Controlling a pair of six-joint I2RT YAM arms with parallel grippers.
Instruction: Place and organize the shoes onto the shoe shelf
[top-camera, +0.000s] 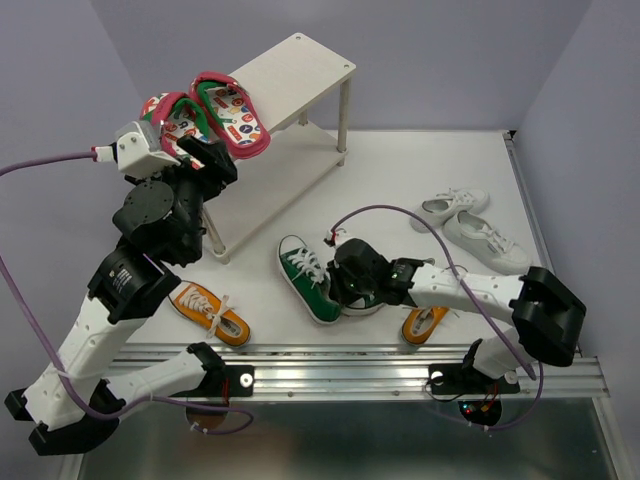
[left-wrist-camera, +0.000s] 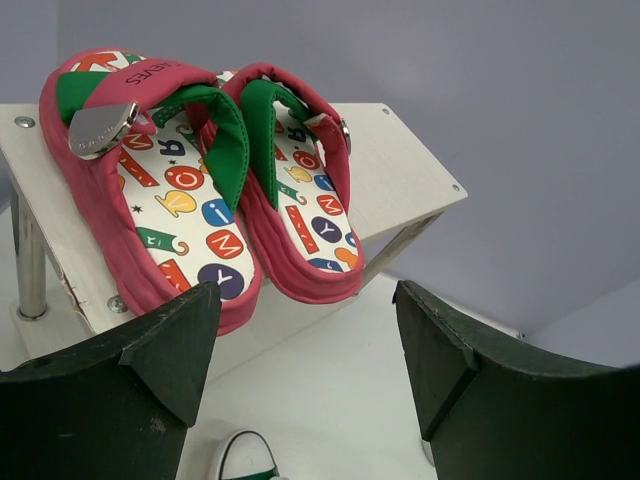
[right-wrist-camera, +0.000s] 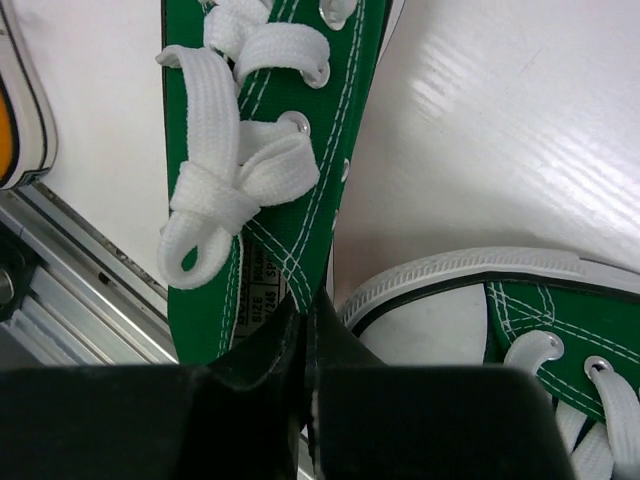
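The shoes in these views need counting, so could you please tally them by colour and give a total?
Flip-flops: 2
Green sneakers: 2, the second clearest from the right wrist
Orange sneakers: 2
White sneakers: 2
Total: 8 shoes

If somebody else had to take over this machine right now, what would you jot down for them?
Left pincer: open, empty, facing the flip-flops.
Right pincer: shut on a green sneaker at its collar, down on the table.
Done: flip-flops sit on the shelf, top board.
Left: that sneaker, the second green sneaker, two orange sneakers and two white sneakers, all on the table.
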